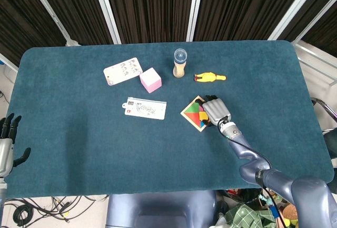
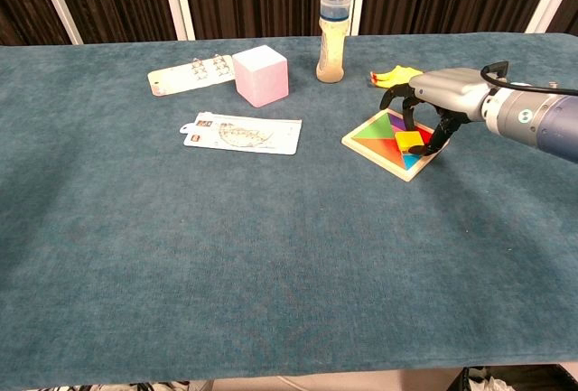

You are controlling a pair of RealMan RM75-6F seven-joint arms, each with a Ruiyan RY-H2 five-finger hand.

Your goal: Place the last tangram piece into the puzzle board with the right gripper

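Observation:
The square wooden puzzle board (image 1: 190, 113) (image 2: 372, 134) lies right of the table's middle, filled with coloured tangram pieces. My right hand (image 1: 216, 110) (image 2: 444, 89) arches over the board's right corner, fingers pointing down. A yellow square piece (image 2: 411, 142) sits at board level between the thumb and the other fingers, which appear to pinch it. In the head view the hand hides that corner. My left hand (image 1: 7, 142) hangs off the table's front left edge, fingers spread and holding nothing.
A yellow rubber chicken (image 1: 209, 77) (image 2: 395, 74) lies just behind the board. Further left stand a bottle (image 1: 180, 63) (image 2: 331, 34) and a pink cube (image 1: 150, 79) (image 2: 261, 75). A white card (image 1: 122, 71) and a flat pouch (image 1: 145, 108) (image 2: 242, 133) lie nearby.

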